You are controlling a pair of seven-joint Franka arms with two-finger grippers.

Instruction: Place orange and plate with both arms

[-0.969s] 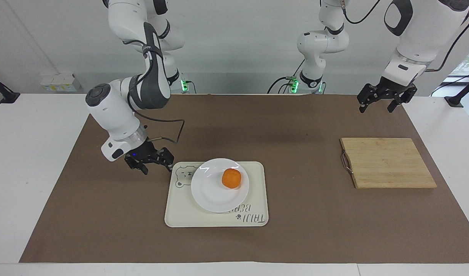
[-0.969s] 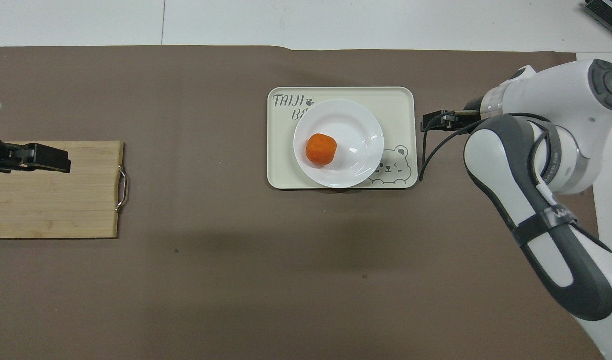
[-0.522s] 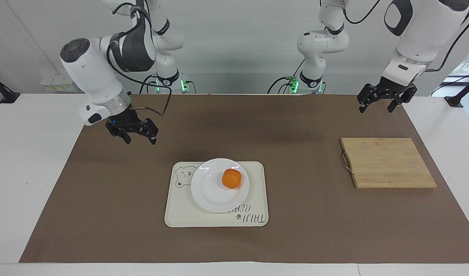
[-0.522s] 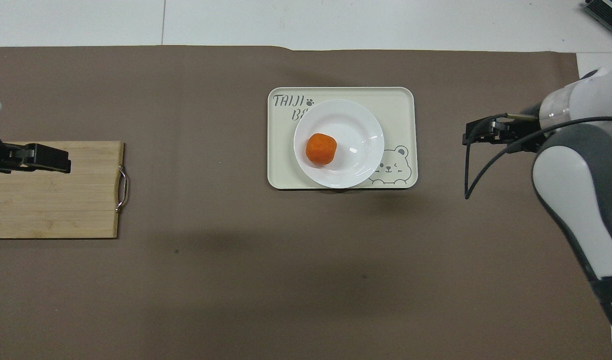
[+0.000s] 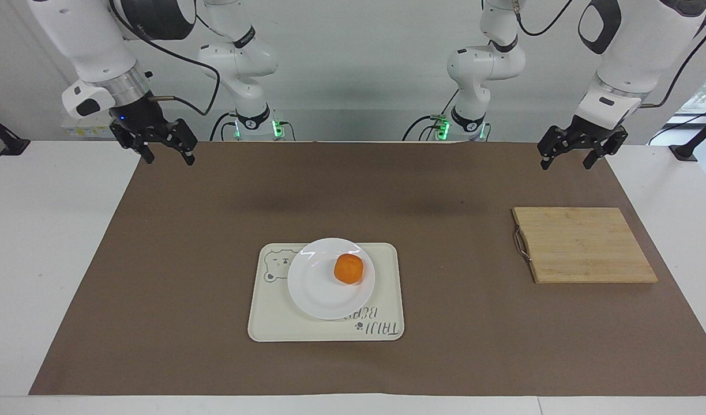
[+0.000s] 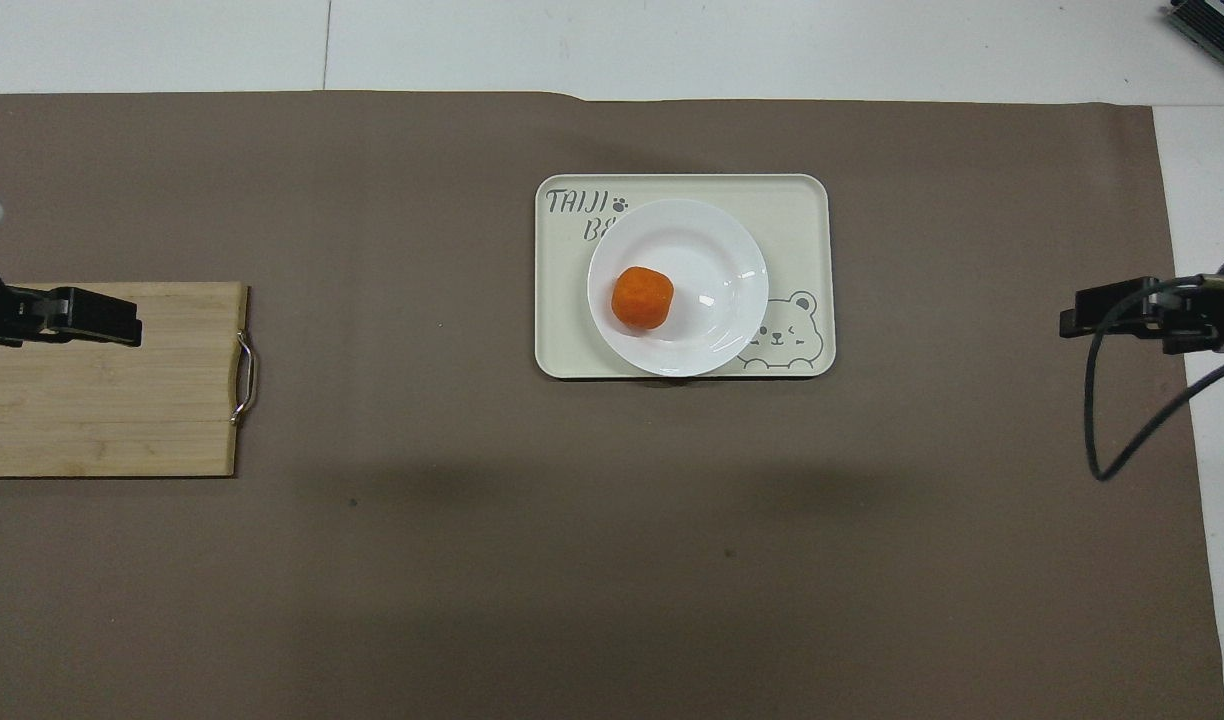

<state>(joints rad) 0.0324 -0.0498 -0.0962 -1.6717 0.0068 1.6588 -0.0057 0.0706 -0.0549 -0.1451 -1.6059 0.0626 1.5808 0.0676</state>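
Observation:
The orange (image 5: 348,268) sits on the white plate (image 5: 318,291), off the plate's centre toward the left arm's end. The plate rests on a cream tray with a bear drawing (image 5: 389,271) in the middle of the mat. In the overhead view the orange (image 6: 642,297) and the plate (image 6: 717,255) show the same way. My right gripper (image 5: 167,157) is open and empty, raised over the mat's edge at the right arm's end; it also shows in the overhead view (image 6: 1070,322). My left gripper (image 5: 566,164) is open and empty, raised at the left arm's end; it also shows in the overhead view (image 6: 127,327).
A wooden cutting board with a metal handle (image 5: 584,245) lies at the left arm's end of the mat; it also shows in the overhead view (image 6: 102,410). A brown mat (image 5: 445,190) covers most of the white table.
My right gripper has risen from beside the tray and drawn back to the right arm's end of the table. The left arm, orange, plate and tray have not moved.

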